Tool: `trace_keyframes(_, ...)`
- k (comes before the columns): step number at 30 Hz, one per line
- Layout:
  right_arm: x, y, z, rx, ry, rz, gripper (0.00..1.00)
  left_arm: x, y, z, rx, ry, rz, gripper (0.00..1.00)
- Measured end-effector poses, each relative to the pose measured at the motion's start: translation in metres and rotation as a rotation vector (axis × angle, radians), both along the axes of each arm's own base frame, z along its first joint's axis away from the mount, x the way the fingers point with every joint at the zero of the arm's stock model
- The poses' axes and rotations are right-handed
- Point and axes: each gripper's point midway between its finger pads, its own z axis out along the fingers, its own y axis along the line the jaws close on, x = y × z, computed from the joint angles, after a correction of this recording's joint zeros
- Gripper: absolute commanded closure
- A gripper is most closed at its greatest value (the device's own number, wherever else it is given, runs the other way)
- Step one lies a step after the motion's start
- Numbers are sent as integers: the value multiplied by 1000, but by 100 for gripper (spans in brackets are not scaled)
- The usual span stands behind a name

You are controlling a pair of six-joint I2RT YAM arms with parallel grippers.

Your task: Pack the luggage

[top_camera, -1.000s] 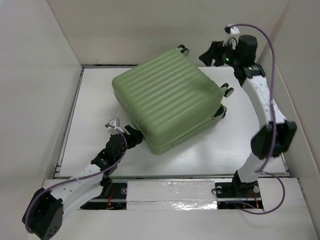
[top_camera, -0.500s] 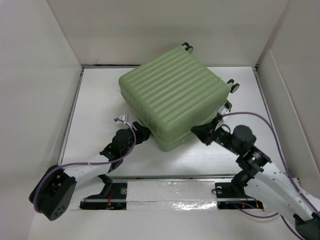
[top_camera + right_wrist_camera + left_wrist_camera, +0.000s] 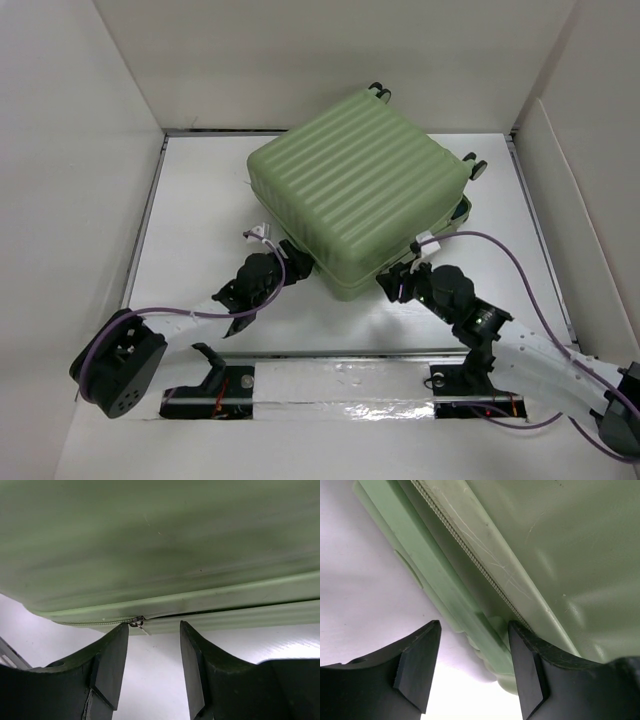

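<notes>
The light-green ribbed luggage (image 3: 360, 190) lies flat on the white table, lid down, wheels at the back right. My left gripper (image 3: 292, 265) is open at its near-left edge; in the left wrist view the lower shell's rim (image 3: 470, 625) sits between my jaws, the right one touching it. My right gripper (image 3: 393, 285) is open at the near edge. In the right wrist view the luggage (image 3: 160, 545) fills the top, and its zipper slider (image 3: 137, 623) shows just above my left finger (image 3: 110, 665); right of it the seam gapes.
White walls enclose the table on the left, back and right. A foil-taped rail (image 3: 340, 385) runs along the near edge between the arm bases. Bare white table (image 3: 190, 210) lies left of the luggage.
My right arm swung down from the far right corner to the luggage's near edge. My left gripper shifted right at the near-left edge. The luggage shifted back and to the right.
</notes>
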Motion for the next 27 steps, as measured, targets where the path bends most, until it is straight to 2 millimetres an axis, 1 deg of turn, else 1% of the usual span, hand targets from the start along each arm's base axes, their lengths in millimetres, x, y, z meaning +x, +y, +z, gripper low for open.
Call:
trace_keyframes(3, 1, -1, -1, 1, 4, -19, 52, 1, 3, 0, 32, -5, 3, 41)
trace_keyframes(5, 0, -4, 2, 7, -3, -29, 55, 3, 13, 4, 76, -23, 34, 32)
trace_keyframes(6, 2, -9, 8, 16, -19, -56, 55, 5, 21, 8, 93, -37, 58, 29)
trace_keyframes(7, 4, -16, 12, 22, -29, -86, 56, 8, 31, 15, 100, -52, 92, 25)
trace_keyframes(8, 7, -22, 16, 26, -38, -115, 58, 13, 46, 23, 100, -70, 145, 23)
trace_keyframes(9, 10, -31, 21, 30, -43, -152, 60, 21, 62, 33, 89, -94, 206, 23)
trace_keyframes(10, 14, -38, 24, 32, -45, -188, 62, 29, 82, 47, 68, -126, 284, 22)
trace_keyframes(11, 17, -44, 26, 36, -44, -221, 65, 35, 99, 57, 46, -149, 347, 22)
trace_keyframes(13, 24, -58, 25, 34, -31, -292, 69, 47, 132, 75, -4, -196, 469, 22)
trace_keyframes(14, 27, -64, 22, 28, -20, -324, 76, 51, 142, 79, -21, -206, 509, 22)
trace_keyframes(16, 31, -76, 11, 3, 14, -384, 81, 63, 157, 80, -45, -195, 574, 21)
trace_keyframes(17, 34, -83, 5, -11, 34, -414, 86, 73, 161, 81, -53, -182, 597, 21)
trace_keyframes(18, 37, -90, 0, -27, 52, -445, 87, 86, 165, 88, -71, -184, 620, 21)
trace_keyframes(19, 40, -98, -6, -40, 71, -479, 88, 101, 168, 89, -81, -164, 638, 21)
trace_keyframes(22, 51, -124, -12, -57, 100, -579, 90, 156, 173, 102, -131, -133, 657, 21)
trace_keyframes(24, 58, -143, -11, -51, 108, -643, 89, 203, 176, 118, -163, -129, 640, 21)
trace_keyframes(26, 64, -156, -10, -32, 109, -681, 88, 249, 179, 130, -180, -129, 602, 21)
trace_keyframes(27, 67, -162, -10, -22, 109, -699, 87, 269, 180, 134, -180, -128, 581, 21)
